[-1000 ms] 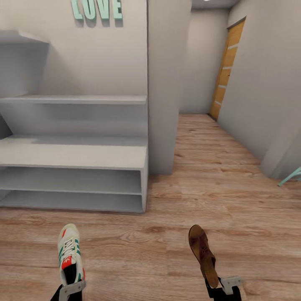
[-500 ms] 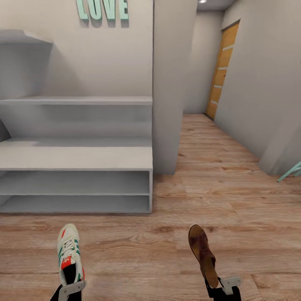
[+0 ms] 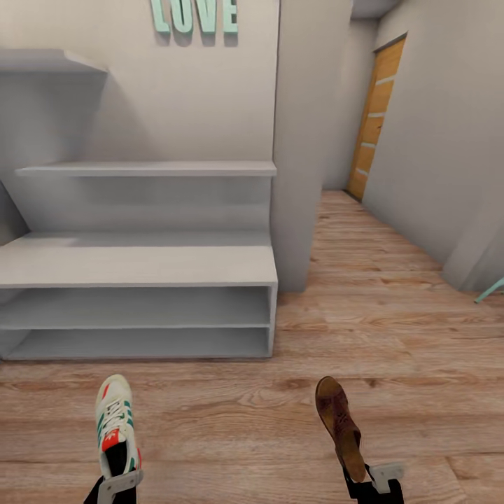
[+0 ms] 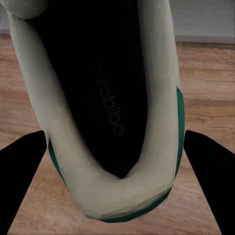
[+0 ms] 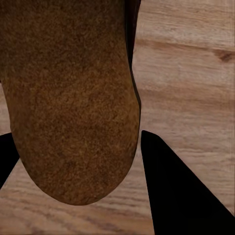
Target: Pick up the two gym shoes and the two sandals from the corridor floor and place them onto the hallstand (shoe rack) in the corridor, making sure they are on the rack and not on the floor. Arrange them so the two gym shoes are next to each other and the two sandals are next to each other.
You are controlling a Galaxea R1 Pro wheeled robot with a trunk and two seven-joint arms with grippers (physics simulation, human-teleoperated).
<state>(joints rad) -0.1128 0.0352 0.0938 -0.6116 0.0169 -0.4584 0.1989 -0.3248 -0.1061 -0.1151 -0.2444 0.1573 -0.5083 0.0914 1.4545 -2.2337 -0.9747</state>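
At the lower left of the head view my left gripper is shut on the heel of a white gym shoe with green stripes, toe pointing away. The left wrist view looks into that gym shoe, its dark insole between my black fingers. My right gripper is shut on a dark-brown sandal, toe forward; the right wrist view has the sandal held over the plank floor. The grey hallstand stands ahead at the left, its bench top and shelves bare. The other gym shoe and sandal are out of view.
A grey wall pillar rises at the hallstand's right end. The wood-plank corridor floor runs back to an orange door. Teal letters hang on the wall. A teal bar pokes in at the right edge.
The whole head view has shifted: hallstand, pillar and letters now sit further right in the picture, so the camera has moved. Both grippers keep the same hold on their shoes.
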